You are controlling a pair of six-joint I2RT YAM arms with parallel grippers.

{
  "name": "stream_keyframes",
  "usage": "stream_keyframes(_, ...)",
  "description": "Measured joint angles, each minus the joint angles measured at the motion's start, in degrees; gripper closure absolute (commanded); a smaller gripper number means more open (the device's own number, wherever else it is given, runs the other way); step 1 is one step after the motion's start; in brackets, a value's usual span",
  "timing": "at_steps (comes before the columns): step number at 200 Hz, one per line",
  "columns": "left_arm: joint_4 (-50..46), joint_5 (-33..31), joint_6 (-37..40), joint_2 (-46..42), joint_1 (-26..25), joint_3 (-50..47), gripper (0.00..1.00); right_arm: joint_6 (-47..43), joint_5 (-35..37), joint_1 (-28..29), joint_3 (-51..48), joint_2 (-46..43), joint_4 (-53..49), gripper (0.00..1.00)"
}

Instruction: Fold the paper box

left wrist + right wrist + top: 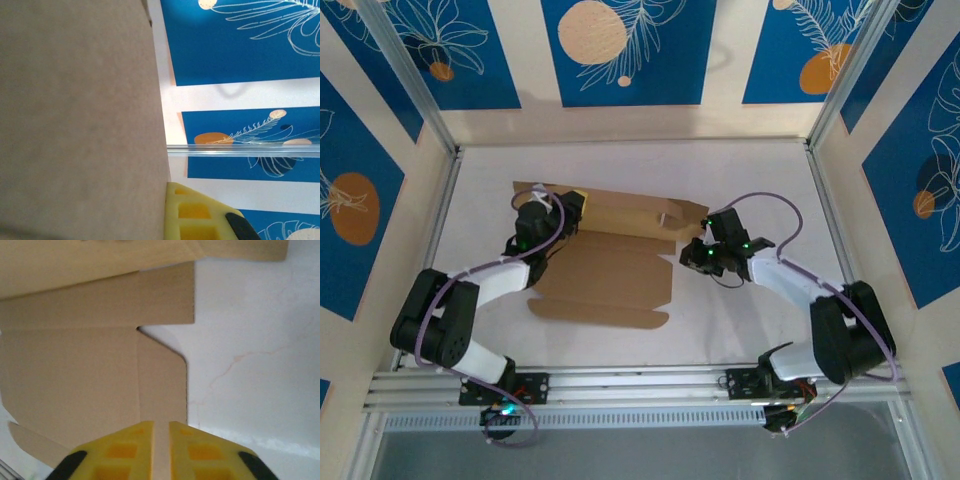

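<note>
Between the two claws, the paper box lies half-formed on the white worktop.

Directly ahead of the right claw sits a rounded side flap, flat and face-on. The yellow fingers are pressed almost together with only a slit between them, and as far as I can tell they clamp nothing. The left claw is pressed together at the box's far-left corner with a cardboard panel right against its finger. Whether card is actually caught between the fingers I cannot tell. I judge the main risk to be sliding: a nudge from the right claw's tips could skid the whole sheet toward the left claw instead of lifting the flap, or buckle the card off its score line if that corner hold is loose.
</note>
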Motion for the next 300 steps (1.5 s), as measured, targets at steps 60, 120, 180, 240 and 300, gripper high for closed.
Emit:
stream_keyframes(60,5.77,-1.14,-7.69,0.9,-0.39,-1.05,1.0,4.48,-5.7,-4.79,-3.72,8.96,15.23,0.44)
stream_keyframes(120,13.53,-1.38,-14.62,6.62,-0.74,-3.5,1.0,4.76,-7.13,-8.85,-5.03,9.68,26.36,0.41)
stream_keyframes(180,15.72,-1.38,-16.17,6.99,-0.85,-3.63,1.0,5.01,-6.34,-9.4,-3.32,14.49,29.38,0.42)
stream_keyframes(240,17.9,-2.21,-17.4,8.15,-0.9,-3.61,1.0,5.46,-5.88,-8.72,-1.62,17.03,30.58,0.68)
stream_keyframes(300,17.97,-5.07,-17.29,8.48,-1.99,-3.48,1.0,6.05,-4.72,-7.48,-0.46,17.97,30.71,0.81)
